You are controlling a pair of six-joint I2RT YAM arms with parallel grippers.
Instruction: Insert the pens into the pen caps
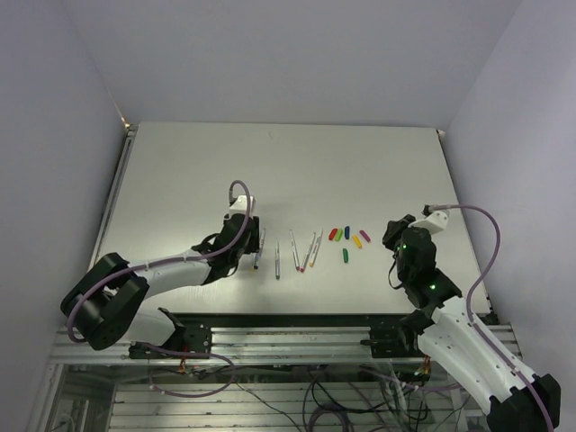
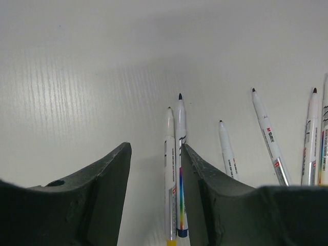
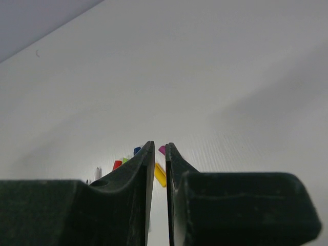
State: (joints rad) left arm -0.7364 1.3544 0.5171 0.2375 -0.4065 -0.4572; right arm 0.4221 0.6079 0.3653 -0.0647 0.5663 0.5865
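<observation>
Several grey-white pens lie in a row mid-table. Two of them (image 1: 259, 249) lie side by side at the left end. In the left wrist view these two pens (image 2: 175, 169) lie between my left gripper's (image 2: 156, 148) open jaws, close to the right finger (image 2: 197, 174), on the table. In the top view the left gripper (image 1: 255, 236) hovers over them. The caps lie in a cluster: red (image 1: 333, 234), dark blue (image 1: 347, 231), yellow (image 1: 356, 241), magenta (image 1: 364, 236), green (image 1: 346, 255). My right gripper (image 1: 394, 238) is just right of the caps, its jaws nearly together and empty (image 3: 160, 146). The yellow cap (image 3: 160, 174) shows through the slit.
Four more pens (image 2: 269, 137) fan out to the right of the left gripper. The table's right edge (image 1: 463, 225) is close to the right arm. The near table edge and metal frame (image 1: 288, 315) run just below the pens.
</observation>
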